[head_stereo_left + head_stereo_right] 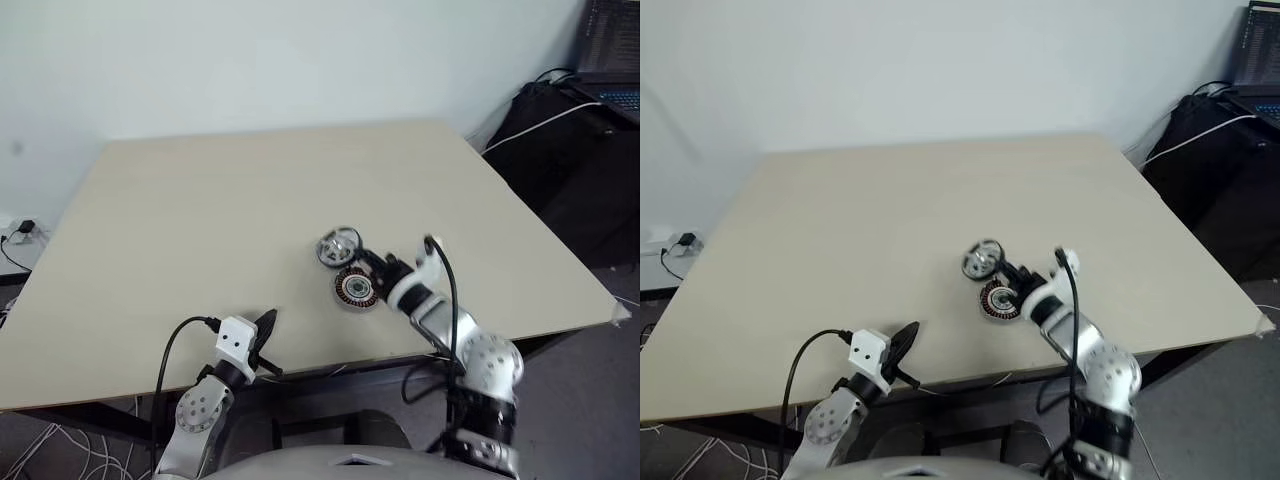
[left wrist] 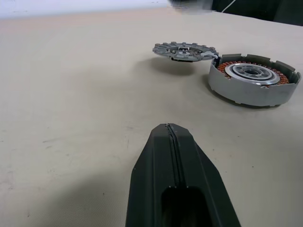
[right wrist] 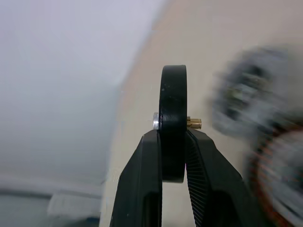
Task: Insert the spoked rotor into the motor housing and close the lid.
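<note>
Pinching a dark-rimmed wheel (image 3: 173,94) edge-on, the right gripper (image 3: 173,135) has its jaws narrowed on the rim, with a small brass pinion sticking out of one face and a silver shaft end out of the other. I take this for the rotor. It hangs well above the table (image 1: 200,220), close to the copper-wound housing (image 1: 352,289), at about 11 o'clock from it in the head view.

The grey ribbed lid (image 1: 338,247) lies just beside the housing at about 11 o'clock. The left gripper (image 2: 169,128) is closed on nothing and sits near the table's front edge, at about 8 o'clock from the housing and well apart from it.

The wheel looks rigid, metal and fairly light, but smooth on the rim, so a pinch across the faces could let it pivot. Holding it by the rim keeps the shaft free to enter the pale centre of the housing. The windings are likely delicate, so it should go in level rather than scrape them.

Open tabletop spreads from 9 to 12 o'clock. The front edge at 6 o'clock is the nearest drop, and the right edge at 3 o'clock lies farther off.
</note>
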